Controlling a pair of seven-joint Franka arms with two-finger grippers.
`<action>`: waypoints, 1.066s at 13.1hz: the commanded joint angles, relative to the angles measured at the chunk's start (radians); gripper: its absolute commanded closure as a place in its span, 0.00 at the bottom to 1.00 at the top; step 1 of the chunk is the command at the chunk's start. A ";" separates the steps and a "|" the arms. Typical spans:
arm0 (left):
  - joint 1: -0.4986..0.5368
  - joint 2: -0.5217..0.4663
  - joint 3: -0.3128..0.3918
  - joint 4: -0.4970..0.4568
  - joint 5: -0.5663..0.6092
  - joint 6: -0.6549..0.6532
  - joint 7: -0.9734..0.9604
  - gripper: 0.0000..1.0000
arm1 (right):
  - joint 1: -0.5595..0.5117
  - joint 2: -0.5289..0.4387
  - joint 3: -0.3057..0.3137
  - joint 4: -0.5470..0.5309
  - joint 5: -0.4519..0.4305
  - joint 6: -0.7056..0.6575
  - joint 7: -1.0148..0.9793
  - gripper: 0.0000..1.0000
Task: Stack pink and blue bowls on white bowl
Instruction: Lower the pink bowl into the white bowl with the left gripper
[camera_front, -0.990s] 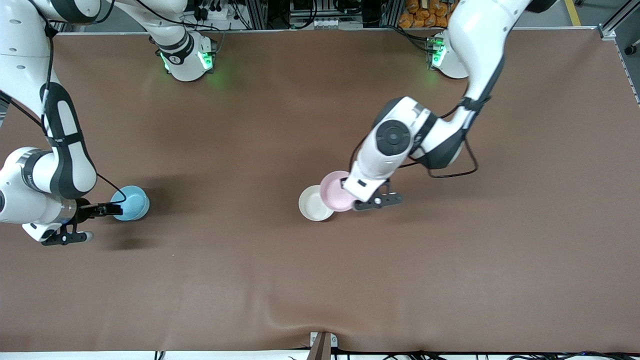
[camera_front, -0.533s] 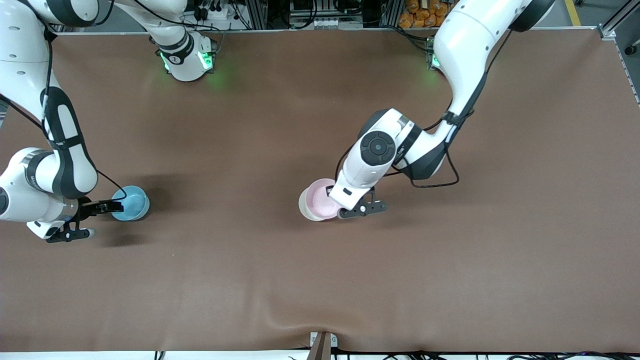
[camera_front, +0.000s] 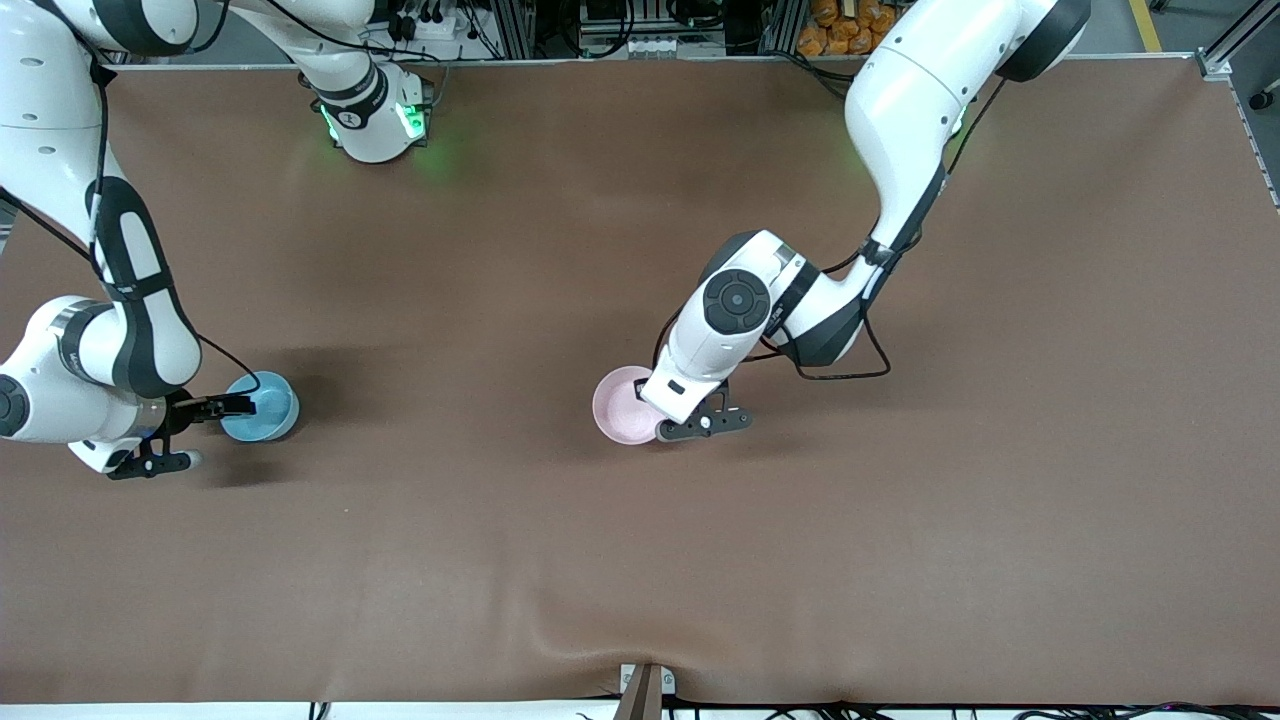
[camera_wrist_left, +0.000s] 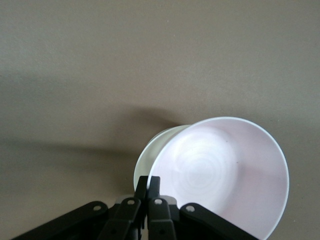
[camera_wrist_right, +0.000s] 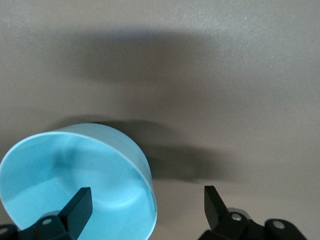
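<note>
While the pink bowl (camera_front: 622, 404) is held by its rim in the clamped left gripper (camera_front: 668, 424), these relations matter:

pink bowl vs white bowl: in the left wrist view the pink bowl (camera_wrist_left: 225, 180) is seen tilted, with the white bowl (camera_wrist_left: 150, 160) right under it and only an edge showing; in the front view the white bowl is covered entirely.
seating: cannot be confirmed; the pink bowl is probably only partly nested, judged from its tilt.
stack position: mid-table, toward the left arm's end.
blue bowl (camera_front: 260, 405): on the table at the right arm's end, well apart from the stack.
right gripper (camera_front: 190, 430): fingers spread wide, one finger (camera_wrist_right: 75, 210) set inside the blue bowl (camera_wrist_right: 75, 180), the other outside the wall; rim is straddled, not yet pinched.
nearer arm: the blue bowl is reached by the right arm only.
next move, as judged: the pink bowl is to be levelled and let go, then the blue bowl pinched and carried toward the left arm's end.
</note>
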 joint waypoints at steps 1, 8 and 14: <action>-0.028 0.017 0.014 0.023 0.018 0.008 -0.013 1.00 | -0.018 0.003 0.016 0.002 0.002 -0.011 -0.020 0.29; -0.028 0.020 0.032 0.009 0.035 0.009 -0.002 1.00 | -0.020 0.006 0.016 0.002 0.005 -0.011 -0.020 0.38; -0.031 0.040 0.034 0.015 0.030 0.025 -0.010 1.00 | -0.013 0.004 0.016 0.002 0.005 -0.011 -0.020 1.00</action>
